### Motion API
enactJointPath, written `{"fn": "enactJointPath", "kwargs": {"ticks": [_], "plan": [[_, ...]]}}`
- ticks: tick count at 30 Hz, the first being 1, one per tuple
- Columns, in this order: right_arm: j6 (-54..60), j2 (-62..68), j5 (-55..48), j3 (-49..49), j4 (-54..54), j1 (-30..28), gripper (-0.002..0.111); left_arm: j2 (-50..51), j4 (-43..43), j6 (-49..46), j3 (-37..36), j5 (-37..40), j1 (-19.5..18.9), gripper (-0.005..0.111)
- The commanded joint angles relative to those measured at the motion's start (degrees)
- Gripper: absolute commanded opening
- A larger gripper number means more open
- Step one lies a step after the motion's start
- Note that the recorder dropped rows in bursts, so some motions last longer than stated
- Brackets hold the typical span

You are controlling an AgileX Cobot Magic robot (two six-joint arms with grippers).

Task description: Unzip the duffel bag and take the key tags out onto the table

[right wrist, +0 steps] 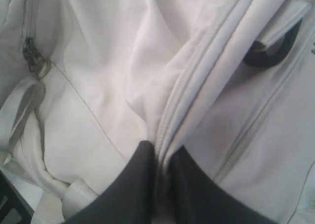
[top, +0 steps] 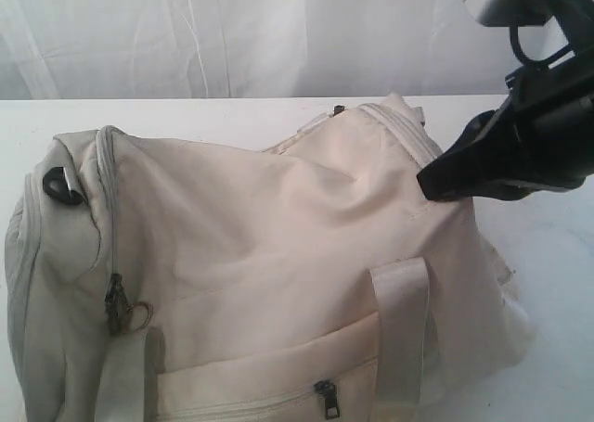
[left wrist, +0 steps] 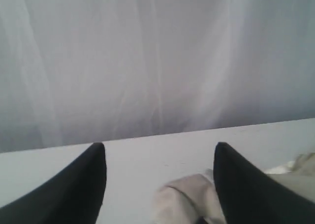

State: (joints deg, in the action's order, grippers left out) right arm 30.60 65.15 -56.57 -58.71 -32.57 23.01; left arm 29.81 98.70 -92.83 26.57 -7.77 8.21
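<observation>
the table point(top: 557, 283) is the widest thing here. in the exterior view it lies bare in a strip behind the bag up to the white curtain point(top: 232, 32), and again on the right of the bag, the roomiest open ground. the duffel bag point(top: 260, 236) fills most of that view, lying on the table with its long axis running left to right and slightly away. its end panel faces left and its side pocket faces the camera. the bag reaches the left edge of the picture and is cut off by the bottom edge. the right gripper point(right wrist: 161, 147) comes in from the upper right. its wrist view shows what the exterior view only hints at: both black jaws pressed together on a raised fold of the bag's fabric beside a zipper seam. the left gripper point(left wrist: 160, 145) shows only in its own wrist view, jaws spread wide and holding nothing, above bare table with a corner of the bag near one finger. smaller parts show on the bag: a webbing strap point(top: 401, 329), a black loop point(top: 63, 186) on the left end, a dark zipper pull point(top: 113, 301) below it and another pull point(top: 327, 396) on the pocket.
</observation>
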Motion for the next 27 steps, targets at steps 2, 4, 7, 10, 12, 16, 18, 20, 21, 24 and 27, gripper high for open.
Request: {"fn": "enactJointPath", "kwargs": {"ticks": [2, 4, 7, 10, 12, 16, 18, 20, 21, 24, 27], "plan": [[0.1, -0.9, 7.2, -0.5, -4.5, 0.1, 0.000, -3.3, 1.3, 7.2, -5.9, 13.2, -0.1, 0.063], [0.1, -0.9, 7.3, -0.5, -4.5, 0.1, 0.000, -3.9, 1.3, 8.4, -7.6, 15.1, -0.1, 0.063], [0.1, -0.9, 8.8, -0.5, -4.5, 0.1, 0.000, -4.8, 0.4, 15.8, -10.3, 17.1, -0.1, 0.063], [0.1, -0.9, 12.1, -0.5, -4.5, 0.1, 0.000, -4.8, -10.1, 26.6, -11.8, 21.2, -0.1, 0.063], [0.1, -0.9, 15.0, -0.5, -4.5, 0.1, 0.000, -4.8, -23.3, 37.3, -11.9, 24.7, -0.1, 0.063], [0.1, -0.9, 19.7, -0.5, -4.5, 0.1, 0.000, -4.8, -48.1, 63.1, -11.8, 31.0, -0.1, 0.063], [0.1, -0.9, 20.9, -0.5, -4.9, 0.1, 0.000, -4.8, -54.9, 74.0, -11.8, 32.5, -0.1, 0.063], [0.1, -0.9, 21.0, -0.5, -5.0, 0.1, 0.000, -4.8, -54.8, 76.8, -11.8, 31.8, -0.1, 0.063], [0.1, -0.9, 21.0, -0.5, -5.0, 0.1, 0.000, -4.8, -53.7, 76.5, -11.8, 31.8, -0.1, 0.063], [0.0, -0.9, 21.0, -0.5, -5.3, 0.1, 0.000, -4.2, -51.1, 76.3, -11.8, 32.0, -0.1, 0.063], [-0.9, -0.9, 21.0, -0.5, -5.5, 0.1, 0.000, -2.2, -47.6, 76.1, -11.8, 31.0, -0.1, 0.063]]}}
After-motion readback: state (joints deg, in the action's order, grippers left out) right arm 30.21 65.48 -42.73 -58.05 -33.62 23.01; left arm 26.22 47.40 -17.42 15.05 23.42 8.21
